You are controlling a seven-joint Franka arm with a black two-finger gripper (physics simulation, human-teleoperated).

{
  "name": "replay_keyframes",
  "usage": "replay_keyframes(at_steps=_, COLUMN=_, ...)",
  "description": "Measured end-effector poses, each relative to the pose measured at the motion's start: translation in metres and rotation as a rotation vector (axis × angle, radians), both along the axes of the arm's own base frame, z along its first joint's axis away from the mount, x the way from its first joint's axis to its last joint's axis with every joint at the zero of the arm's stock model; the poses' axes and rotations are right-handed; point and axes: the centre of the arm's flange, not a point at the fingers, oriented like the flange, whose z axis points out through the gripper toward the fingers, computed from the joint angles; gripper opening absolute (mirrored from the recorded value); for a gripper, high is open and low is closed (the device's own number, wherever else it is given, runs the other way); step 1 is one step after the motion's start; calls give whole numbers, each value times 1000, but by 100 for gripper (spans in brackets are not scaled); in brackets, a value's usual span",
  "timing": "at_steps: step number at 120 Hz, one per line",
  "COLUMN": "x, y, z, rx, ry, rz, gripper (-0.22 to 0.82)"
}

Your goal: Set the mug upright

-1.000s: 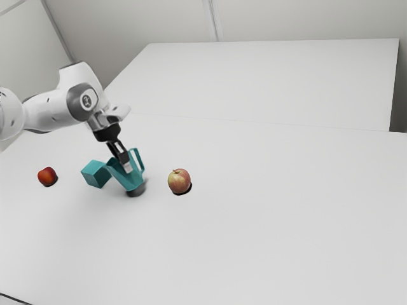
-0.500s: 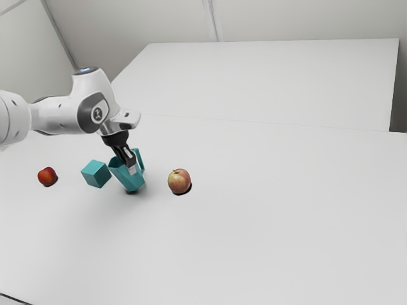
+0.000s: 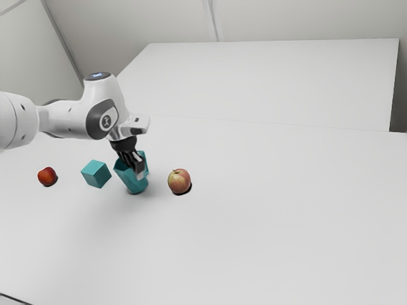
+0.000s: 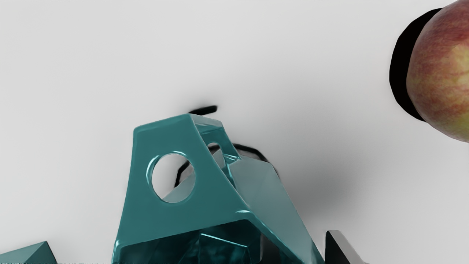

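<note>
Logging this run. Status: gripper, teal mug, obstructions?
Black two-finger gripper shut on faceted teal mug, one finger inside. Mug looks roughly upright. Teal cube and red-yellow apple flank it, neither touching.

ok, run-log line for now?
mug: mouth up, fully upright unclear | end effector: gripping mug wall | apple, cube: apart from mug

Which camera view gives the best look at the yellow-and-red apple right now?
The exterior view: the apple shows whole there, stem included, with nothing in front of it. The wrist view shows part of its streaked side up close, the rest cut off by the picture's edge.
</note>
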Motion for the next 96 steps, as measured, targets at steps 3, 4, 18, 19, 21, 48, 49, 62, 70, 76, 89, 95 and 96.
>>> replay_keyframes(at_steps=3, x=0, y=-1, z=2, rx=2, ry=-3, rz=4, gripper=10)
replay_keyframes(at_steps=4, x=0, y=-1, z=2, rx=2, ry=-4, rz=5, gripper=11)
replay_keyframes(at_steps=18, x=0, y=-6, z=14, rx=11, ry=-20, rz=17, gripper=32)
replay_keyframes(at_steps=19, x=0, y=-6, z=16, rx=13, ry=-23, rz=18, gripper=33)
replay_keyframes(at_steps=21, x=0, y=-6, z=19, rx=16, ry=-27, rz=20, gripper=35)
replay_keyframes(at_steps=48, x=-5, y=-18, z=76, rx=59, ry=-86, rz=34, gripper=52)
replay_keyframes(at_steps=49, x=-5, y=-18, z=79, rx=60, ry=-88, rz=36, gripper=52)
replay_keyframes(at_steps=62, x=3, y=-23, z=125, rx=65, ry=-124, rz=50, gripper=55)
replay_keyframes(at_steps=70, x=9, y=-31, z=162, rx=66, ry=-144, rz=62, gripper=57)
replay_keyframes(at_steps=76, x=12, y=-40, z=189, rx=66, ry=-156, rz=69, gripper=58)
replay_keyframes(at_steps=89, x=7, y=-60, z=230, rx=73, ry=-160, rz=91, gripper=59)
replay_keyframes(at_steps=95, x=4, y=-69, z=249, rx=79, ry=-163, rz=106, gripper=59)
replay_keyframes(at_steps=96, x=4, y=-70, z=252, rx=80, ry=-165, rz=108, gripper=59)
